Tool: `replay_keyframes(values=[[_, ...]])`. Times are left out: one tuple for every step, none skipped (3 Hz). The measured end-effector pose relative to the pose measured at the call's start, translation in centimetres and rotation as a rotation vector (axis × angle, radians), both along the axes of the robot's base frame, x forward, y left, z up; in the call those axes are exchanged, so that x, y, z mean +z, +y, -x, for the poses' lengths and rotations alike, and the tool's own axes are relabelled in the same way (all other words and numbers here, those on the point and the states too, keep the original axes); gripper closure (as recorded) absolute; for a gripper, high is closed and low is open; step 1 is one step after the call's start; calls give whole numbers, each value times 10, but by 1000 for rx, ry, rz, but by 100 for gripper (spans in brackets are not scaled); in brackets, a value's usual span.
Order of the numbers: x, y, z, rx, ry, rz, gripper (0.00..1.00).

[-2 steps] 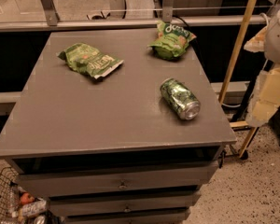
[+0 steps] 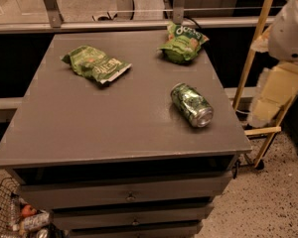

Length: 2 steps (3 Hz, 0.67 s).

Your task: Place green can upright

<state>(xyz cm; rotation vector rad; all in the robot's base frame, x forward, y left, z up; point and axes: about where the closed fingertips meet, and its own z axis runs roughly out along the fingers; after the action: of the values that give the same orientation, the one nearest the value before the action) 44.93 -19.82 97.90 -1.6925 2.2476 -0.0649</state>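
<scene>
The green can (image 2: 191,104) lies on its side on the right part of the grey table top (image 2: 114,118), with its silver end facing the front right. Only white and cream parts of my arm (image 2: 288,38) show at the right edge, beyond the table and well right of the can. My gripper is among them.
Two crinkled green snack bags lie on the table, one at the back left (image 2: 96,63) and one at the back right (image 2: 183,43). A yellow wooden frame (image 2: 256,58) stands right of the table. Drawers (image 2: 129,195) are under the top, and a wire basket (image 2: 10,214) sits at the lower left.
</scene>
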Motion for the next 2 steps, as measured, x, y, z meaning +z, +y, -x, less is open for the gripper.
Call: replay_keyframes(values=[[-1,40,-20,-43,40,-21,0],[-8,71,-37,-136,64,-13,0]])
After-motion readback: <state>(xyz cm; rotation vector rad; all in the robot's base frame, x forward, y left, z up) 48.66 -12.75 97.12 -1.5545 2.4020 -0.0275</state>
